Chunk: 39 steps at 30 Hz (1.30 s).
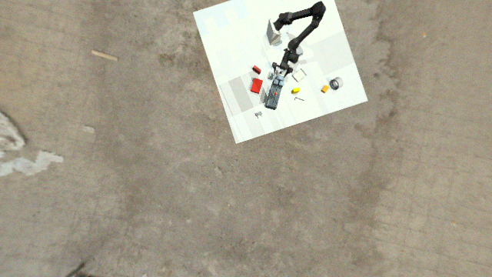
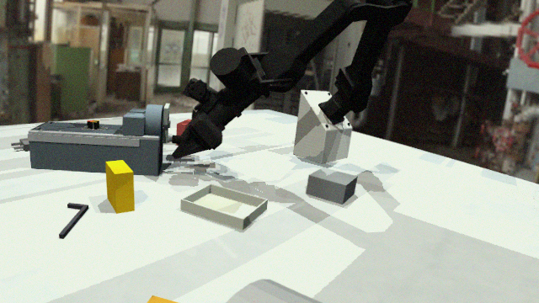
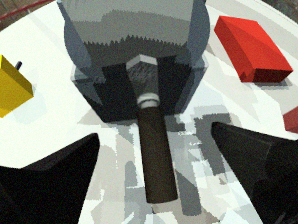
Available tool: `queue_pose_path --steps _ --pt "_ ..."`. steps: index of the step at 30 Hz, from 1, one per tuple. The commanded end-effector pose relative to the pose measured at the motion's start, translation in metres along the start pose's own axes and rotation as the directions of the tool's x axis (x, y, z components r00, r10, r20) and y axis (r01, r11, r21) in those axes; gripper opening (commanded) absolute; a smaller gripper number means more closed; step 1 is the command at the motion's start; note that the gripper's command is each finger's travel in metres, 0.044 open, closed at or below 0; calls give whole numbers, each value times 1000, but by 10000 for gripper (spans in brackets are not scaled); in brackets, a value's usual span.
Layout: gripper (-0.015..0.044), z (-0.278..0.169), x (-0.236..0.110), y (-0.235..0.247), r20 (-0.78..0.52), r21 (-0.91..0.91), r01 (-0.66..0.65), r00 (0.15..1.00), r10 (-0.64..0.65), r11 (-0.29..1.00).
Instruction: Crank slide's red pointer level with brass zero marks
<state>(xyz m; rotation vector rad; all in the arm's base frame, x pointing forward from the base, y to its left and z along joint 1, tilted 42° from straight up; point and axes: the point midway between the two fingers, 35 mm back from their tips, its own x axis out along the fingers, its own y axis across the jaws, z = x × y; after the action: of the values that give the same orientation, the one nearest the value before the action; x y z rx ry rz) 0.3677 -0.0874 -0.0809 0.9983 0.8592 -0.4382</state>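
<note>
The machine (image 1: 274, 93) (image 2: 84, 148) (image 3: 133, 36) is a grey-blue block lying on the white table (image 1: 238, 38) (image 2: 421, 210). Its slide's red pointer (image 1: 276, 93) (image 2: 93, 124) shows on top; the brass marks are too small to make out. The dark crank handle (image 3: 157, 159) sticks out of the machine's end toward the wrist camera. My gripper (image 1: 280, 72) (image 2: 178, 154) (image 3: 156, 133) is open. Its fingers stand wide on either side of the handle and do not touch it.
A yellow block (image 2: 120, 185) (image 1: 295, 90) (image 3: 9, 86), a black hex key (image 2: 73, 219) and a shallow tray (image 2: 223, 206) (image 1: 299, 75) lie near the machine. A grey block (image 2: 332, 185) and the arm's white base (image 2: 322, 126) stand to the right. A red block (image 3: 253, 46) (image 1: 257, 85) lies beyond the machine.
</note>
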Motion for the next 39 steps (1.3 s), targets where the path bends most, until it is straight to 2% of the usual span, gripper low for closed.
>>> queue_pose_path --steps 1,10,21,25,39 --pt "440 16 -12 4 9 -6 -12 1000 12 1000" --pt "440 43 -37 3 11 -7 -8 1000 8 1000" --pt "440 113 -111 -2 11 1 2 1000 -2 1000" --pt "440 119 -108 -1 3 -15 -10 1000 10 1000" --pt "440 170 -67 -1 -70 -155 -142 989 132 978"
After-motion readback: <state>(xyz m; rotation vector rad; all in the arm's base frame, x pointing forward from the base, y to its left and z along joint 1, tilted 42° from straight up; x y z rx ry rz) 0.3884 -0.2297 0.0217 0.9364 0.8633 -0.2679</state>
